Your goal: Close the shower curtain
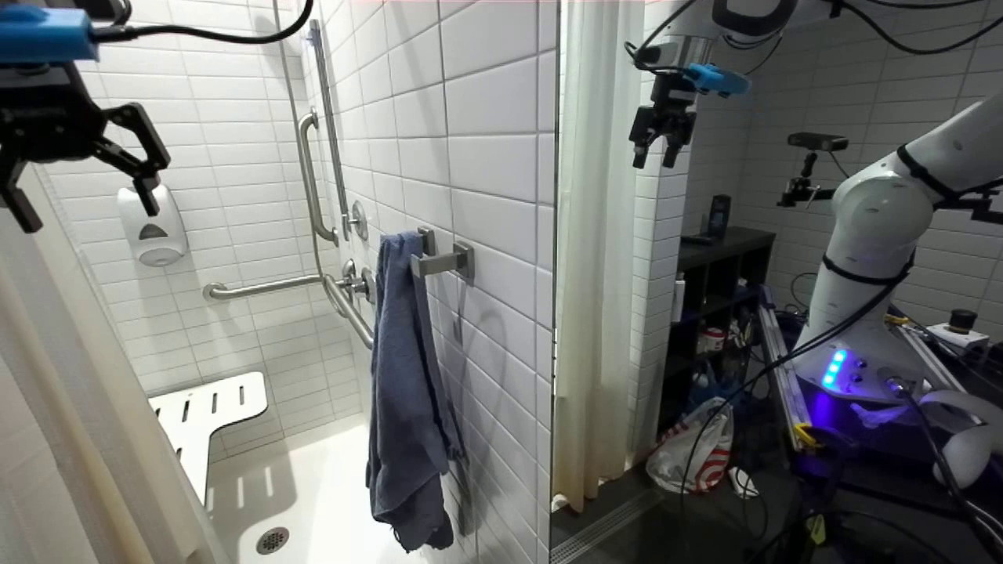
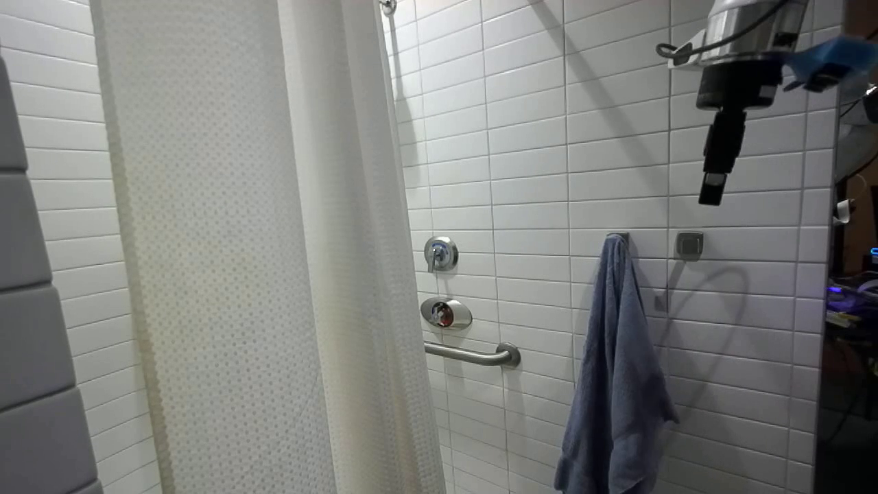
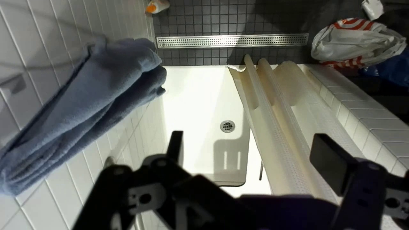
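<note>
End effector [image 3: 248, 136] is standing spread wide, gripping nothing. Shower curtain [image 2: 219, 274] is hanging in folds opposite the blue-grey towel [image 2: 614, 384], probably handling soft and light; its towel-side edge [image 3: 259, 131] is seemingly offering the best hold.

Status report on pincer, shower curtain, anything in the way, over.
Pincer open, holding nothing. Shower curtain hanging in folds, not fully drawn. Blue-grey towel hanging on the tiled wall across the gap, possible snag when closing.

off-white shower curtain [image 2: 267, 261], kinda dotty texture, hanging down in long loose folds, only like partway closed
</note>
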`<state>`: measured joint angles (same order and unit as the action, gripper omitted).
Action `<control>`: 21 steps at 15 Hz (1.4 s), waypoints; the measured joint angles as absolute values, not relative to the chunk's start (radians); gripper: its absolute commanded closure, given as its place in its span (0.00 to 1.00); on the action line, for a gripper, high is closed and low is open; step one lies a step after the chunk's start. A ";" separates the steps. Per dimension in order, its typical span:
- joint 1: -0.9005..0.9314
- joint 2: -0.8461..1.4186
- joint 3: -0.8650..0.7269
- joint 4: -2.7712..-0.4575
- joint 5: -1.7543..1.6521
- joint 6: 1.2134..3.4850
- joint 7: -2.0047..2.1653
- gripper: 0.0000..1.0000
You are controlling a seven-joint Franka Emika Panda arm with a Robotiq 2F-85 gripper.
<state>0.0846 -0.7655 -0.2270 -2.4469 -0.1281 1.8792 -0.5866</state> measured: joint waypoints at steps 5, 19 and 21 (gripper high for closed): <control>0.203 -0.583 -0.242 -2.266 -0.046 1.898 -0.803 0.00; 0.197 -0.437 -0.206 -2.128 0.022 1.896 -0.984 0.00; 0.195 -0.419 -0.206 -2.106 0.046 1.903 -1.051 0.00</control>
